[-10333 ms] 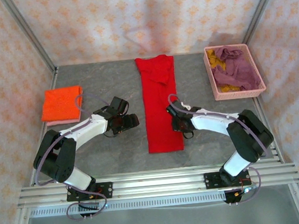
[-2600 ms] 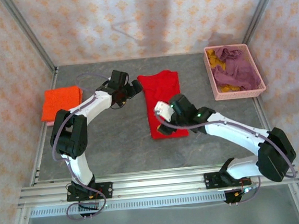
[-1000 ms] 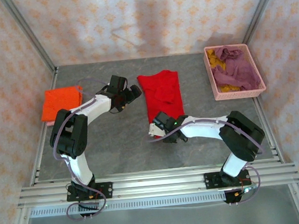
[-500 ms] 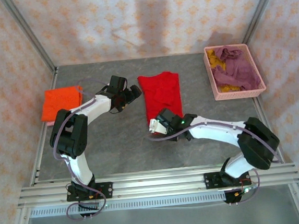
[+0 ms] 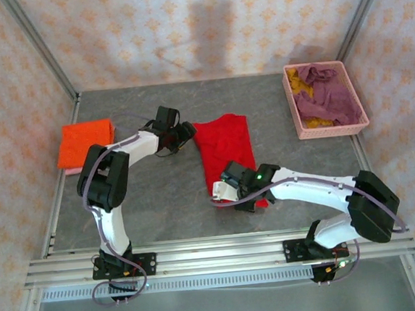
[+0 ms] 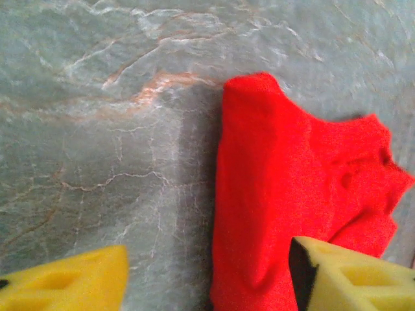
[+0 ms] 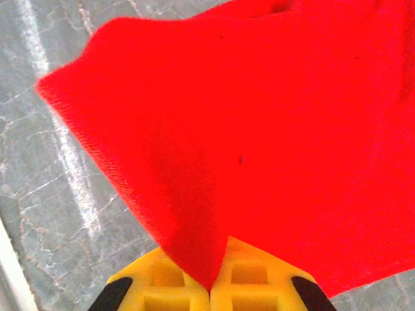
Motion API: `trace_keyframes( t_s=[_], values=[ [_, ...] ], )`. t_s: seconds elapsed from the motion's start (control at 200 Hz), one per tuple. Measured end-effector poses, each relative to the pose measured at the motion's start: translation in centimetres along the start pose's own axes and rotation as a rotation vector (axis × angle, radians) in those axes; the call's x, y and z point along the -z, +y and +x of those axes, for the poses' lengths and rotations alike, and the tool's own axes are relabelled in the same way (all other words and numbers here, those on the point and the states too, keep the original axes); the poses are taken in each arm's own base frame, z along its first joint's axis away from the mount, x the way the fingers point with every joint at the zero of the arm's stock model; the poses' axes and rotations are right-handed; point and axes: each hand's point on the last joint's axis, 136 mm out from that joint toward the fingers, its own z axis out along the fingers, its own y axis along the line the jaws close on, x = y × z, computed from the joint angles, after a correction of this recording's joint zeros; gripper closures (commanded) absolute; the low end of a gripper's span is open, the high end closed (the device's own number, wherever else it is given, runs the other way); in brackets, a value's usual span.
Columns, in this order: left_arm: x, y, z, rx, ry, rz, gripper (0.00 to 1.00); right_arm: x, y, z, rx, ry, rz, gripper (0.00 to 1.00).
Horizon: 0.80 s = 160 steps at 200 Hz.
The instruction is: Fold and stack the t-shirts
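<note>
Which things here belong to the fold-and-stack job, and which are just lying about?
Job in hand:
red t-shirt
orange t-shirt
mauve-purple t-shirt
mustard yellow t-shirt

Just lying about:
pink basket, holding the last two shirts
grey table

The table [image 5: 161, 203] is grey like stone, with thin pale and brown lines in it. A pink plastic basket [image 5: 332, 130] sits in the far right corner. Walls [image 5: 204, 32] with a small orange pattern stand around the table. A shiny metal rail [image 5: 216, 253] runs along the near edge.
</note>
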Motion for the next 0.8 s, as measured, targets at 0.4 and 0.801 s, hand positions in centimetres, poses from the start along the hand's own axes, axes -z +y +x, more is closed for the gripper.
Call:
trace_keyframes(
  t_s=[0.4, 0.801],
  values=[
    [-2.5, -2.2, -1.3, 0.003, 0.015, 0.043, 0.59, 1.2, 0.3, -0.4, 0.002, 0.008, -0.040, 1.00],
    [-5.0, -1.9, -0.3, 0.014, 0.081, 0.065, 1.00, 1.2, -0.4, -0.5, 0.007, 0.024, -0.009, 1.00]
  ],
)
